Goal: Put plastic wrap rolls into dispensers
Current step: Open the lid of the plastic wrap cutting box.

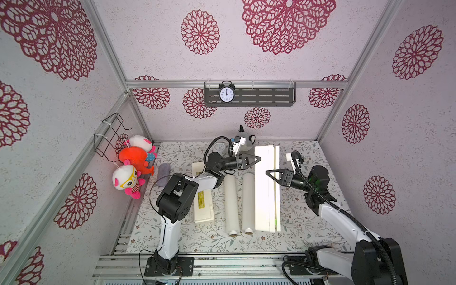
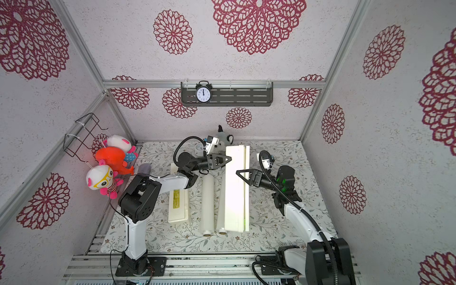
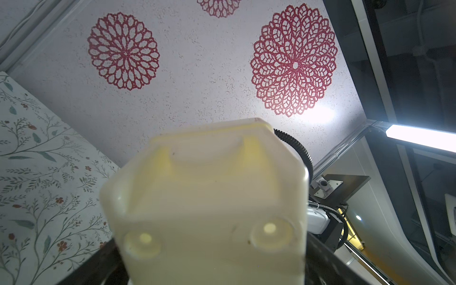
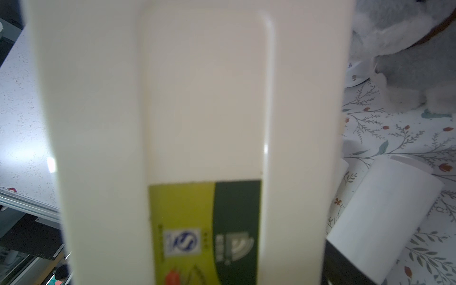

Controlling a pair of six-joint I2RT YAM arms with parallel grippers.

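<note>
top view: dispenser [image 1: 265, 202] on edge in the air right of centre, above the plastic wrap rolls [image 1: 232, 204]; left gripper [image 1: 259, 158] and right gripper [image 1: 267, 172] straddle it wide-jawed, clamping unclear, so it could fall onto them.

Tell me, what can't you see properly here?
- Right roll: top view, partly behind right dispenser.
- Left dispenser: top view, middle under left arm.
- Label: right wrist view, too blurred to read.
- Left pincer, right pincer: all views, grip on right dispenser unclear.
</note>
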